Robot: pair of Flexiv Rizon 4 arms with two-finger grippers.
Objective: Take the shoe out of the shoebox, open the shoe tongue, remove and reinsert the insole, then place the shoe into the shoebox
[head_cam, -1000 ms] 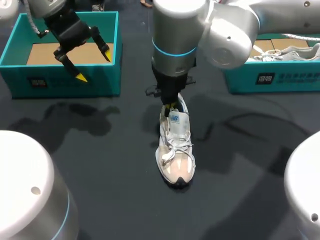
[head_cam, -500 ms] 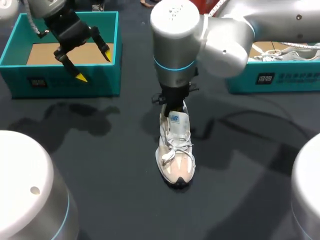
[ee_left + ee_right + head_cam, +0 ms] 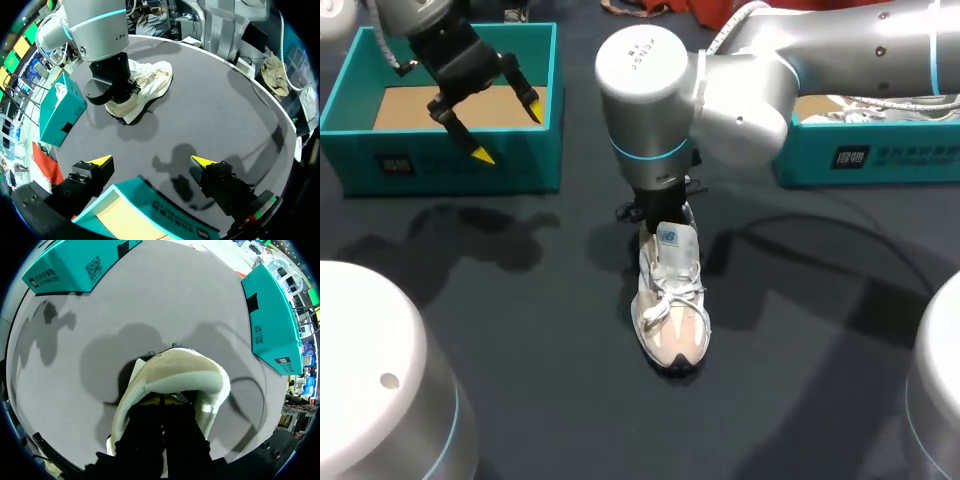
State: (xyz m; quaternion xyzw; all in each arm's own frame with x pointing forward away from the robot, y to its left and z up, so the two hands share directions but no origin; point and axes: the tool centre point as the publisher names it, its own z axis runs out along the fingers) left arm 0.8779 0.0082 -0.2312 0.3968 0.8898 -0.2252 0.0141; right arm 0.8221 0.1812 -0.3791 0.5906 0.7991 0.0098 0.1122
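Note:
A white and beige shoe [image 3: 670, 300] stands on the dark table, toe toward the near edge. My right gripper [image 3: 656, 214] comes straight down into its heel opening. In the right wrist view the gripper [image 3: 161, 399] sits inside the padded collar of the shoe [image 3: 175, 371], yellow tips pressed together; whether they pinch the insole is hidden. My left gripper [image 3: 503, 127] hangs open over the front wall of the left shoebox [image 3: 450, 165], holding nothing. From the left wrist view, that gripper [image 3: 151, 161] is wide apart, with the shoe [image 3: 147, 85] far ahead of it.
The left shoebox [image 3: 150, 212] shows a bare cardboard floor. A second teal box [image 3: 865, 155] at the back right holds another white shoe [image 3: 880, 105]. Both boxes, one [image 3: 65, 262] and the other [image 3: 272, 315], lie beyond the shoe's heel in the right wrist view.
My right arm's upper joints swung to the left and the gripper sank deeper into the heel opening; its yellow tips no longer show from above. Shoe and left arm stayed put.

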